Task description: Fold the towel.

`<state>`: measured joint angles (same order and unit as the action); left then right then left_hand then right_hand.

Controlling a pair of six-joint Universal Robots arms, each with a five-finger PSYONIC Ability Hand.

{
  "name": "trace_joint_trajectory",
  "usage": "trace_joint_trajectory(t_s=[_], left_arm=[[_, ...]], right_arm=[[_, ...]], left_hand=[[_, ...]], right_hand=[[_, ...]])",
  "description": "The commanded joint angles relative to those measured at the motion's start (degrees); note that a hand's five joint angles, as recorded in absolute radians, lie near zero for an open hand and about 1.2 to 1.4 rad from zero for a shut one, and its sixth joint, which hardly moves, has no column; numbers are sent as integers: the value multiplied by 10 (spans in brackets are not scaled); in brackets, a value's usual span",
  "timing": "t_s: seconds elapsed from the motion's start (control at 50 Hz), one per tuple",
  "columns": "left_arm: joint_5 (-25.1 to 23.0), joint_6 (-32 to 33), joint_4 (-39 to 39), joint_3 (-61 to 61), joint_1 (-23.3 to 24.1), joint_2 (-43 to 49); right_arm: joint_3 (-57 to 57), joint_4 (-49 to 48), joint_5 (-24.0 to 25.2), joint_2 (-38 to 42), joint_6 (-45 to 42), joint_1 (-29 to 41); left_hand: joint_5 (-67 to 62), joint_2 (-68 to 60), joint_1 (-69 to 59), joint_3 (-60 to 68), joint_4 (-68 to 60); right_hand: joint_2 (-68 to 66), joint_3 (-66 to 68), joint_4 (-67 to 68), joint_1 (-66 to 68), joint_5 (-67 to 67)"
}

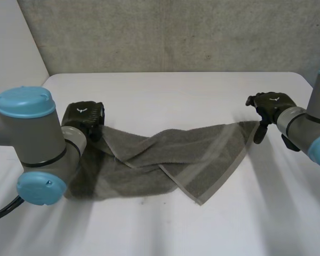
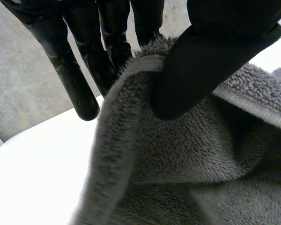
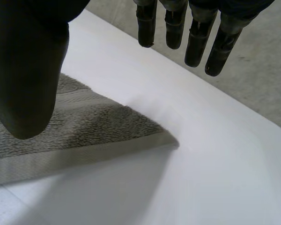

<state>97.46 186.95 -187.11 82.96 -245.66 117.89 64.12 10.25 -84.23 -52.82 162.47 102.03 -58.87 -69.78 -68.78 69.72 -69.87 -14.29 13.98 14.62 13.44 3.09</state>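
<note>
A grey towel (image 1: 170,157) lies crumpled and partly doubled over across the middle of the white table (image 1: 165,90). My left hand (image 1: 84,118) is at its left end, and the left wrist view shows the thumb (image 2: 201,61) pinching the towel's edge (image 2: 145,63) against the fingers (image 2: 79,89). My right hand (image 1: 269,109) hovers just past the towel's right corner (image 1: 250,126). There its fingers (image 3: 196,42) and thumb (image 3: 23,79) are spread apart, and the corner (image 3: 168,140) lies flat on the table beneath them, untouched.
A grey concrete wall (image 1: 176,32) rises behind the table's far edge. Bare white tabletop (image 1: 256,213) stretches in front of the towel and to its right.
</note>
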Motion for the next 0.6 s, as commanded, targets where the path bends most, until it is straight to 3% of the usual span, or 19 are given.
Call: trace_joint_trajectory(t_s=[0.02, 0.22, 0.32, 0.48, 0.6], left_arm=[[0, -1, -9, 21, -6, -21], [2, -1, -13, 25, -7, -24], [5, -2, -12, 25, -11, -38], [2, -1, -7, 24, -15, -119], [0, 2, -7, 19, -4, -196]], right_arm=[[69, -6, 2, -78, 2, -7], [225, -10, 52, -183, 4, 4], [298, -41, 82, -192, 34, 68], [298, -98, 79, -183, 85, 110], [261, -101, 75, -184, 146, 134]], left_hand=[[-111, -102, -112, 103, -101], [-111, -102, -112, 103, -101], [-111, -102, -112, 103, -101], [-111, -102, -112, 103, -101], [-111, -102, -112, 103, -101]], right_hand=[[43, -40, -46, -34, -31], [-57, 60, 54, 66, 69], [-59, 62, 56, 67, 71], [40, -37, -43, -31, -28], [43, -40, -46, -34, -31]])
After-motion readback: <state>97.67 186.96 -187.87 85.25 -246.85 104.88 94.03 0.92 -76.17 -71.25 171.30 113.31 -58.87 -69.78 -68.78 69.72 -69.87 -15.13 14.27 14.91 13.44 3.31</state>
